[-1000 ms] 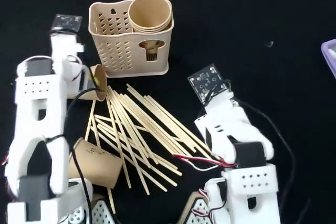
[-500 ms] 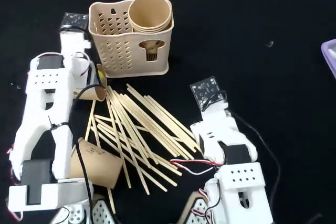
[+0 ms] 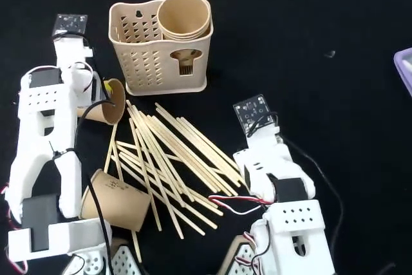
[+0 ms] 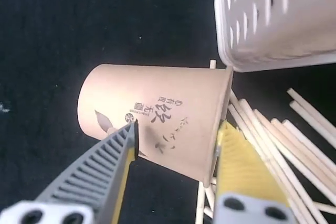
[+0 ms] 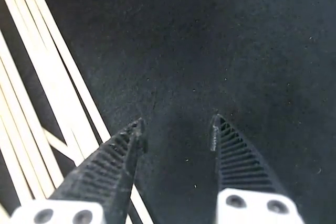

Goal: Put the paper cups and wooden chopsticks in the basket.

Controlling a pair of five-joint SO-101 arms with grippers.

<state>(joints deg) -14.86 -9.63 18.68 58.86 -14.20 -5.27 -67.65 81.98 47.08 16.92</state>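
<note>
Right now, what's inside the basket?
A stack of paper cups stands in one compartment of the basket. The other compartment's bottom is hidden by its walls.

The left arm [image 3: 45,127] covers much of the lying paper cup [image 3: 111,104] left of the basket [image 3: 161,62]. Some chopsticks [image 3: 174,152] end under the right arm [image 3: 283,188]. A purple thing [image 3: 405,69] is cut off at the right edge. A far speck [image 3: 329,54] is too small to tell.

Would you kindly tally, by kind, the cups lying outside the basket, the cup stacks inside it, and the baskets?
Loose cups: 2
Cup stacks: 1
Baskets: 1
Total: 4
</note>
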